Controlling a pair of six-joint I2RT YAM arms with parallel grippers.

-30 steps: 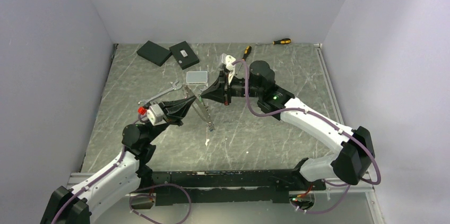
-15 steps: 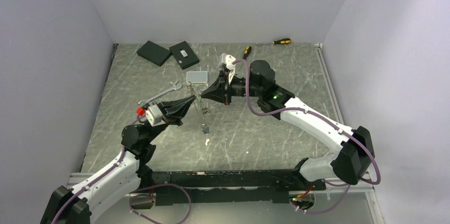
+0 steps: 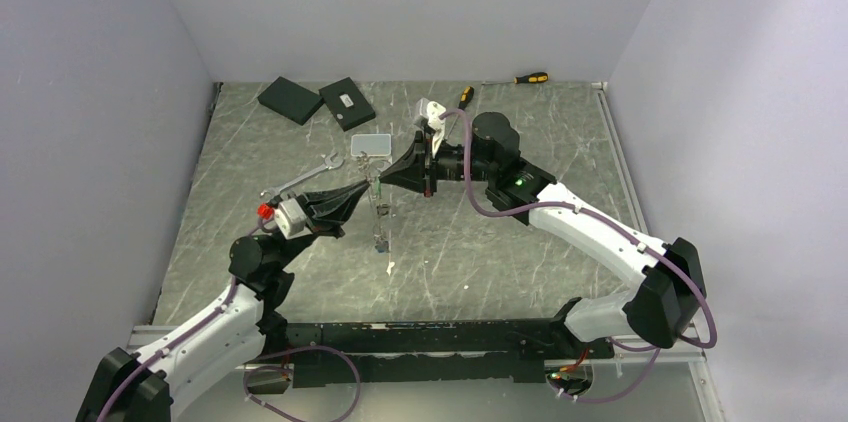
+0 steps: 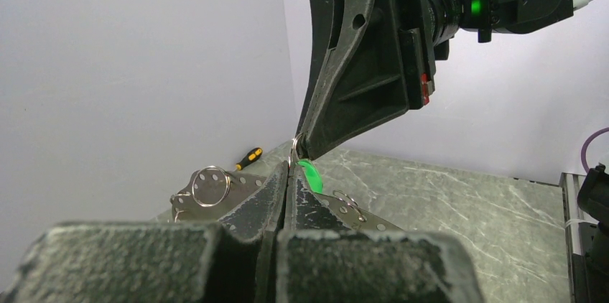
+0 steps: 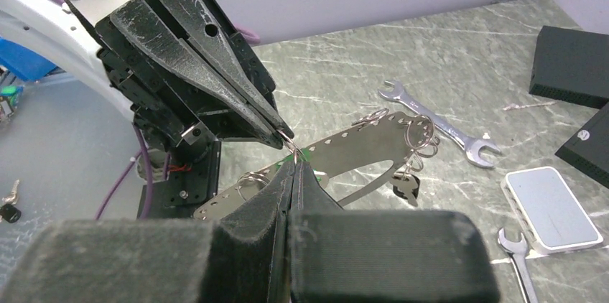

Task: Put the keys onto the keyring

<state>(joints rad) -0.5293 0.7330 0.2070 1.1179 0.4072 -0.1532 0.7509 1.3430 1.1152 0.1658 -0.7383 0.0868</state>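
Over the marbled table (image 3: 500, 262), left gripper (image 5: 279, 136) and right gripper (image 4: 301, 154) meet tip to tip, both clamped on a small wire ring (image 4: 294, 146), the long keyring (image 5: 359, 141) hanging just below.

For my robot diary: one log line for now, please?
left gripper: shut | right gripper: shut | tips meeting at small ring | green tag there

Marbled grey-green surface (image 3: 500, 262): matt, stone-look. Silver wrench (image 5: 438, 122): polished metal. Perforated silver strip loop (image 5: 352, 146): shiny metal. Green tag (image 4: 310, 175): glossy plastic. Black left tool (image 5: 284, 134): scuffed matt plastic.
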